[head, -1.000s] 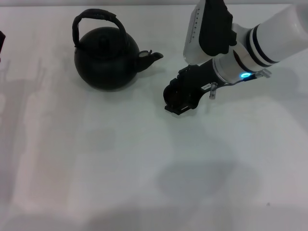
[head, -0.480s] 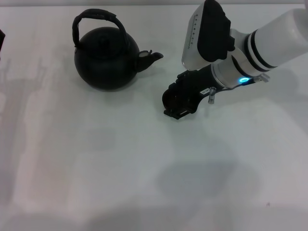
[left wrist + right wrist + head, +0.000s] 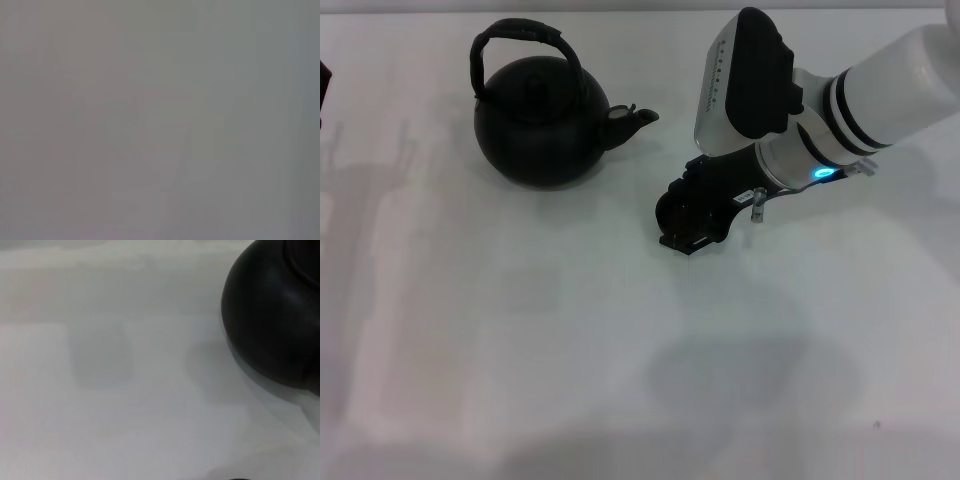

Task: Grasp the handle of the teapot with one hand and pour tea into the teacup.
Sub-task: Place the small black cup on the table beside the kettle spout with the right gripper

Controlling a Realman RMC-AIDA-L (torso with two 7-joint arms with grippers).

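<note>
Compared with the earlier head views, the right gripper (image 3: 688,212) had crept a little further toward the teapot (image 3: 540,122) and a touch nearer the robot, its white forearm swinging in slightly behind it; the teapot itself had not moved. The gripper was a dark block low over the white surface (image 3: 520,350), reaching in from the robot's right. Its fingers were spread. It was not touching the pot.

The teapot stood upright off to the gripper's left and somewhat farther from the robot. Its stubby spout (image 3: 632,120) pointed toward the gripper, with bare surface between the two. The handle (image 3: 516,40) arched over the lid, on the far side of the pot from the gripper, with nothing holding it. In the right wrist view the pot's round black belly (image 3: 280,315) filled one corner, resting on the surface.

The teacup could not be made out; the dark round shape at the gripper's tip may have been it, but this was unclear.

The left gripper was out of sight — its wrist view showed only featureless grey.
</note>
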